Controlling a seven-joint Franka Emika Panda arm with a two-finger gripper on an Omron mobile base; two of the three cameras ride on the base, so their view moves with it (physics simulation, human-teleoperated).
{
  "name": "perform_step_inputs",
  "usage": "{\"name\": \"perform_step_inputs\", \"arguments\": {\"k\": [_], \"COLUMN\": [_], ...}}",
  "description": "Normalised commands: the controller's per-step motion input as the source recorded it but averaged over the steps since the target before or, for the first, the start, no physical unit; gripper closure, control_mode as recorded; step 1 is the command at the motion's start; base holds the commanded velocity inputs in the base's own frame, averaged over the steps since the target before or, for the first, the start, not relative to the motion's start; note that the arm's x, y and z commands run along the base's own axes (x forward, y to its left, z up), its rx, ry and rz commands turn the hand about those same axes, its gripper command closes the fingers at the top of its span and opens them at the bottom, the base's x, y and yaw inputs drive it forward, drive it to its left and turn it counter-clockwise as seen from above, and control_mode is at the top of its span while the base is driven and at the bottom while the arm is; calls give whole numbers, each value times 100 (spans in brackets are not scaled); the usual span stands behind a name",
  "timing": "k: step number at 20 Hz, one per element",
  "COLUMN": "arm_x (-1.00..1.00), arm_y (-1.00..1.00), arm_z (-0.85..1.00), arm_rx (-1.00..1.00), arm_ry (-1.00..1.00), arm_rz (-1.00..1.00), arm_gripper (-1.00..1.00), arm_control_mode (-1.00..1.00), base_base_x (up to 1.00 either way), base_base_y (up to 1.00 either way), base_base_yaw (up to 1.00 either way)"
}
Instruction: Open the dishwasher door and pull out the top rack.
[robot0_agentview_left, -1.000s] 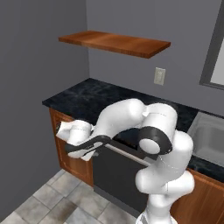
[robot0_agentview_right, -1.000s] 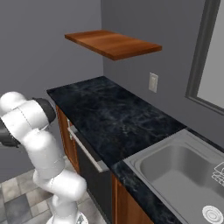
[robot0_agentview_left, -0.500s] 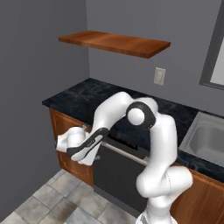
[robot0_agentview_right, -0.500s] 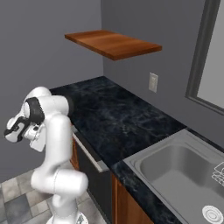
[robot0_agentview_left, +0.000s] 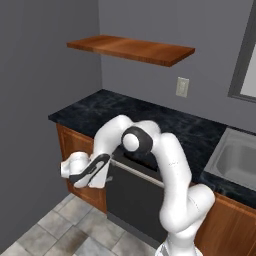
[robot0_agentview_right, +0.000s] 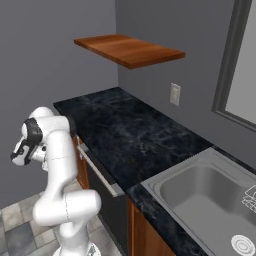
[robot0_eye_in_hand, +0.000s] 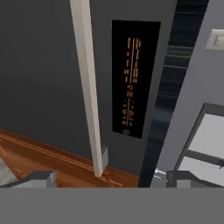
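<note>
The gripper (robot0_eye_in_hand: 103, 177) stands wide with nothing between its tips, hanging in front of the dishwasher door (robot0_eye_in_hand: 39, 74) near one end of the bar handle (robot0_eye_in_hand: 89, 87). In the hand view the handle runs up the picture as a pale strip, its end bracket just above the gap between the fingertips (robot0_eye_in_hand: 37, 178), with the dark control strip (robot0_eye_in_hand: 133, 78) alongside it and reddish-brown cabinet wood (robot0_eye_in_hand: 48, 164) beyond the door's edge.

From the left base view the hand (robot0_agentview_left: 87, 172) sits off the door's left edge, in front of the wooden cabinet (robot0_agentview_left: 75, 145), and the door (robot0_agentview_left: 135, 200) looks shut under the front edge of the black counter (robot0_agentview_left: 145, 117). The top rack is presumably behind it — not yet reachable.

The step in hand looks like lining up on the handle. To do it well, I would shift along the bar away from its very end — a grip at the bracket could twist or slip off — then advance until both fingers straddle the bar squarely, close, and pull outward and down along the door's hinge arc.
</note>
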Motion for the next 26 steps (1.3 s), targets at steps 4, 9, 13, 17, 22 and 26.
{"name": "perform_step_inputs", "arguments": {"k": [4, 9, 13, 17, 22, 26], "arm_x": [53, 39, 36, 30, 17, 17], "arm_y": [-27, -32, -34, -37, -33, -29], "arm_z": [-35, -37, -32, -30, -29, -28], "arm_rx": [-6, -3, -2, -2, -2, -2], "arm_ry": [-1, 0, 0, 0, 0, 0], "arm_rz": [0, 0, 0, 0, 0, 0], "arm_gripper": [-100, -100, -100, -100, -100, -100], "arm_control_mode": [-100, -100, -100, -100, -100, -100], "base_base_x": [0, 0, 0, 0, 0, 0], "base_base_y": [0, 0, 0, 0, 0, 0], "base_base_yaw": [0, 0, 0, 0, 0, 0]}}
